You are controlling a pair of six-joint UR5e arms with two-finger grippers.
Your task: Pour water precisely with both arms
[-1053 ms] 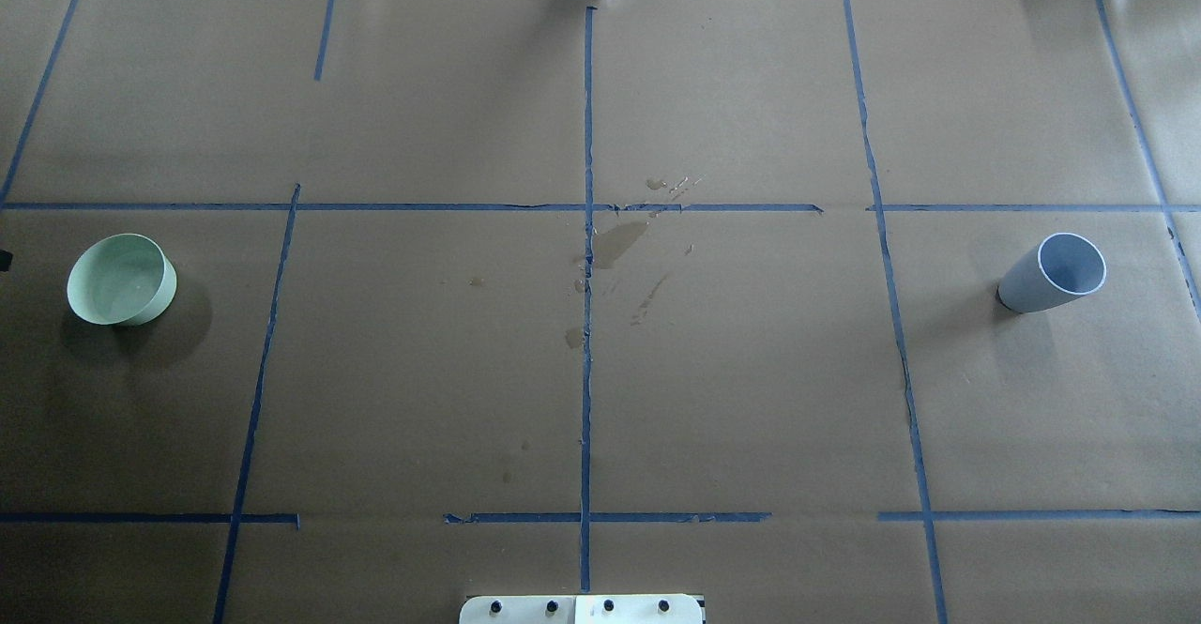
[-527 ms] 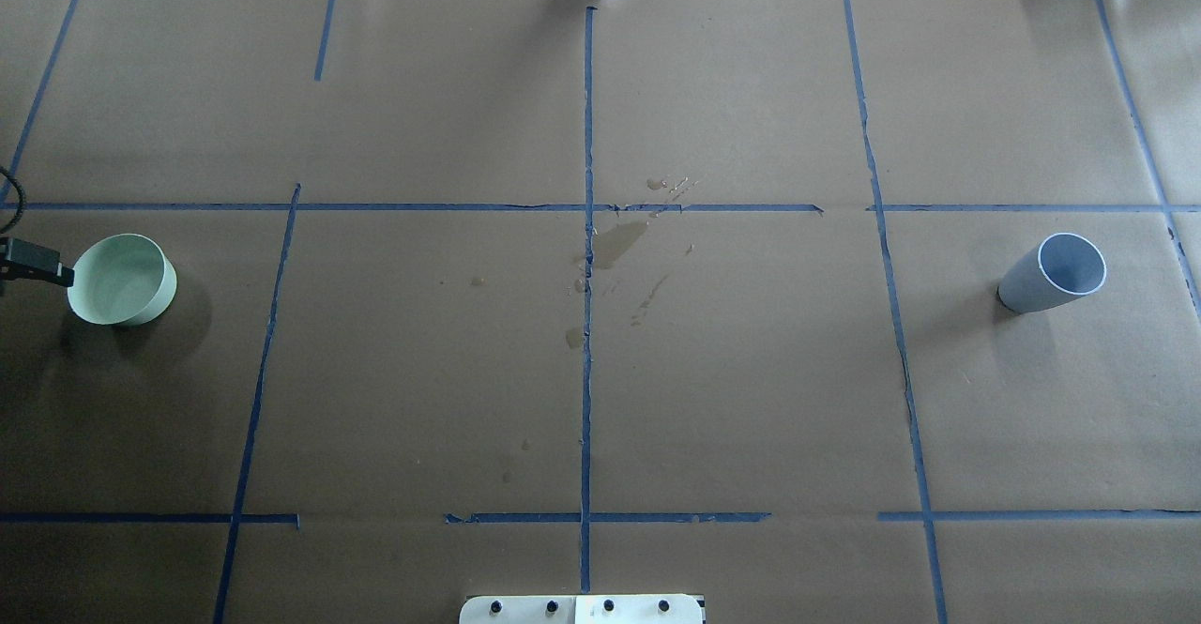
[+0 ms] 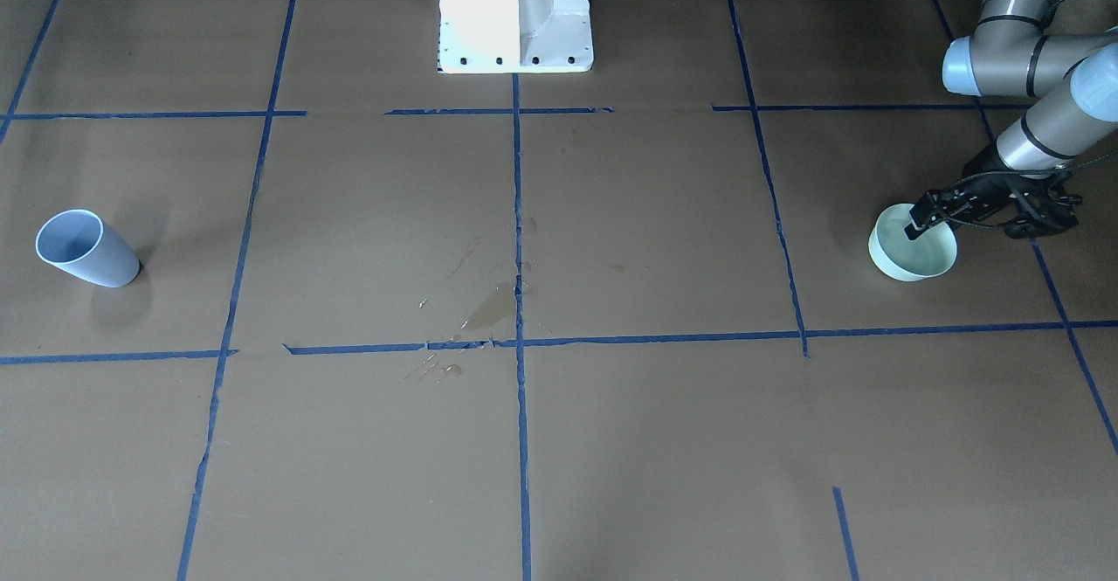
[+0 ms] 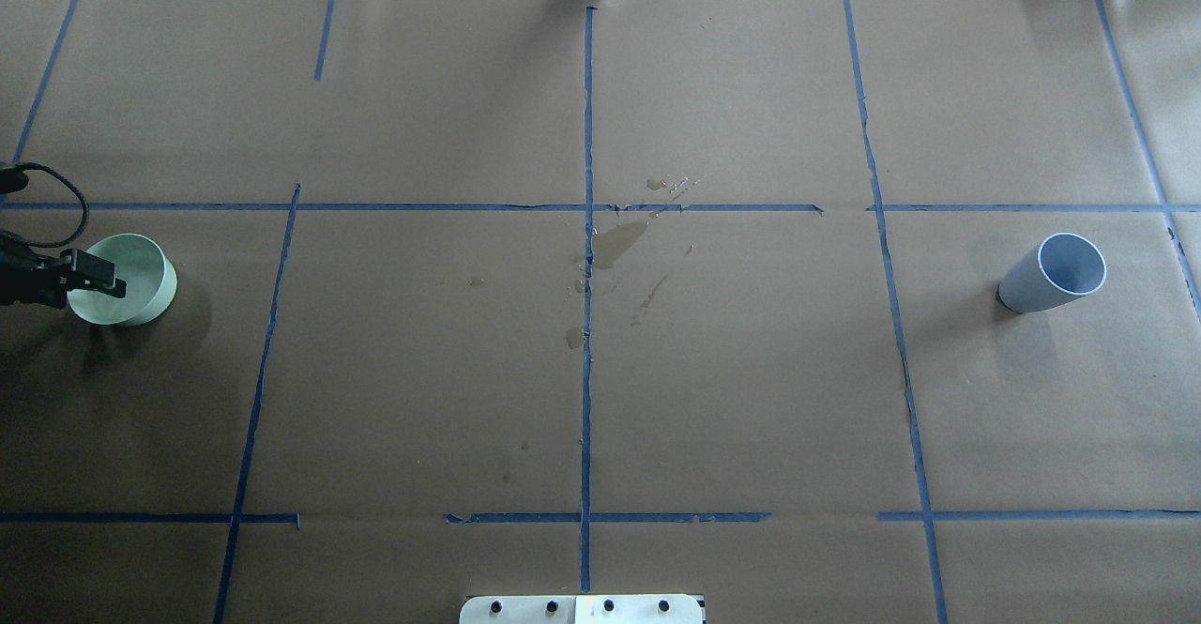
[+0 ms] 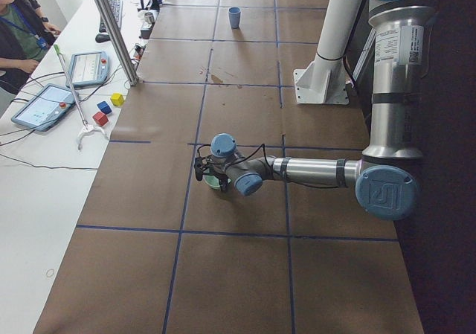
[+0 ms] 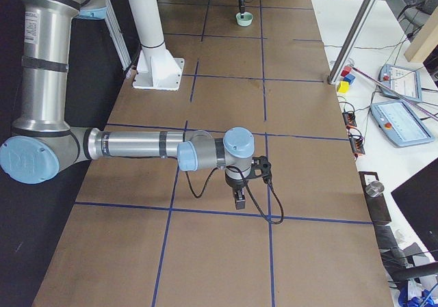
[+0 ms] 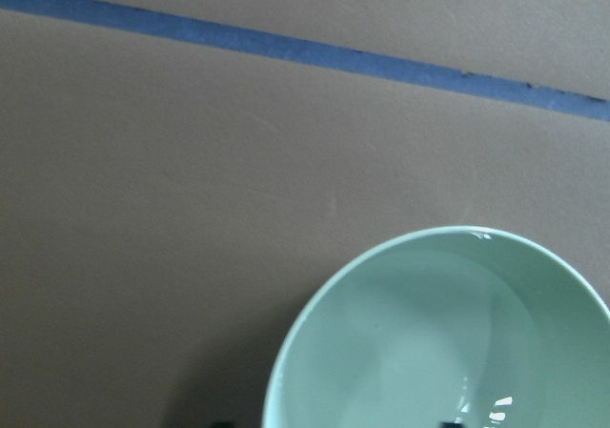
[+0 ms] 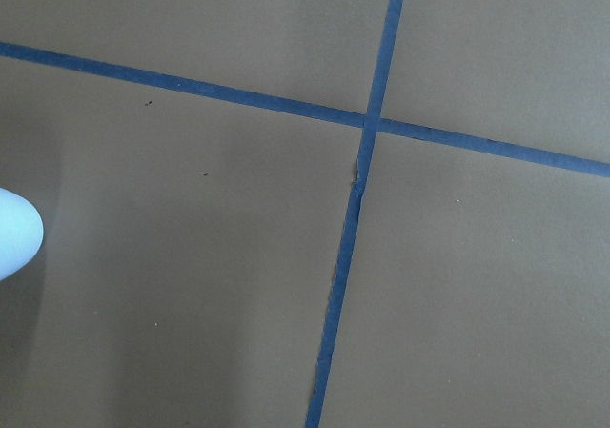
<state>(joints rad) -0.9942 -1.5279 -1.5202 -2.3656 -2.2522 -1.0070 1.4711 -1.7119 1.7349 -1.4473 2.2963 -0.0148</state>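
- The left gripper [image 4: 113,279] is at the bench's left edge, jaws apart and holding nothing, its fingertips over the left rim of the green bowl [image 4: 155,303].
- The water [image 7: 448,352] lies in that bowl, below the jaws. The bowl stands upright, mouth up.
- The spilt water [image 4: 619,241] is at the bench's centre, beside the middle tape line [image 4: 587,399]. The long axis of its main patch runs diagonally toward the far right.
- The blue-grey cup [image 4: 1032,291] stands near the right edge.
- The right gripper [image 6: 238,201] points down over the bench's right end. Its jaw state cannot be told.
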